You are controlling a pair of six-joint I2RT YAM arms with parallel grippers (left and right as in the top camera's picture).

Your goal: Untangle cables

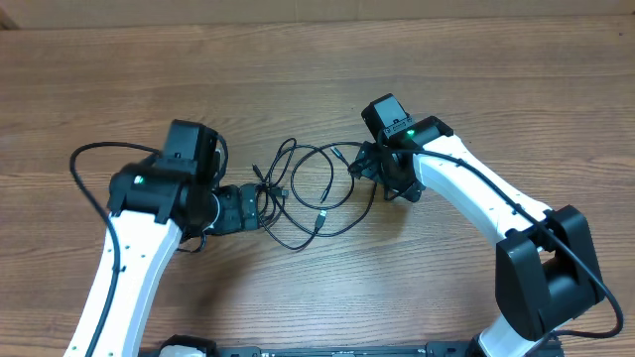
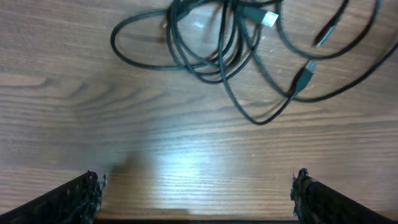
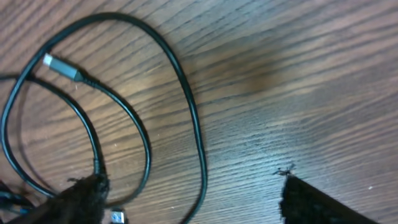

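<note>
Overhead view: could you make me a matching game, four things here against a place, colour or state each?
Things: 1 cables; 2 left pincer; 3 right pincer; 4 table.
Descriptions: A brown wood grain; B open, on the cables' right side; C black, looped in the middle; D open, on the cables' left side.
Pairs: 1-C, 2-D, 3-B, 4-A.

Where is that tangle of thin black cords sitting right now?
In the overhead view, the cables lie in loose loops on the wooden table, between the left gripper and the right gripper.
</note>
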